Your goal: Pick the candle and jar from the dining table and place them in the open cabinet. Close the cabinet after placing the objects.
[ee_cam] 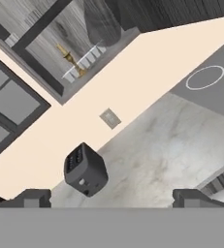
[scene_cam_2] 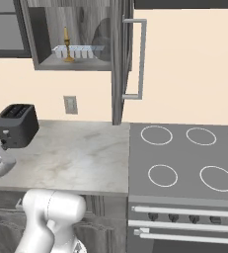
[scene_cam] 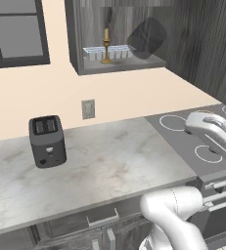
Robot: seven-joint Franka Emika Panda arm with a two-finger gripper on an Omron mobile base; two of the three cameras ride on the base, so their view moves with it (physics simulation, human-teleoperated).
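A: So, where do things stand? The candle [scene_cam: 106,46] is upright on the shelf of the cabinet [scene_cam: 80,44], just in front of the clear ridged tray [scene_cam: 109,52].

B: And the jar [scene_cam: 146,38], the grey frosted shape, sits to the right of the candle on the same shelf, tilted as far as I can tell.

A: Gripper [ee_cam: 112,197]?

B: Fingers [ee_cam: 33,197] spread wide, nothing between them. It hangs over the marble counter [scene_cam: 109,156], looking toward the toaster [ee_cam: 85,169].

A: Both objects placed, then. What's left?

B: The cabinet door [scene_cam_2: 121,59] stands open, swung out edge-on on the right with its long handle [scene_cam_2: 137,59]. I'd judge that closing it is the one remaining step.
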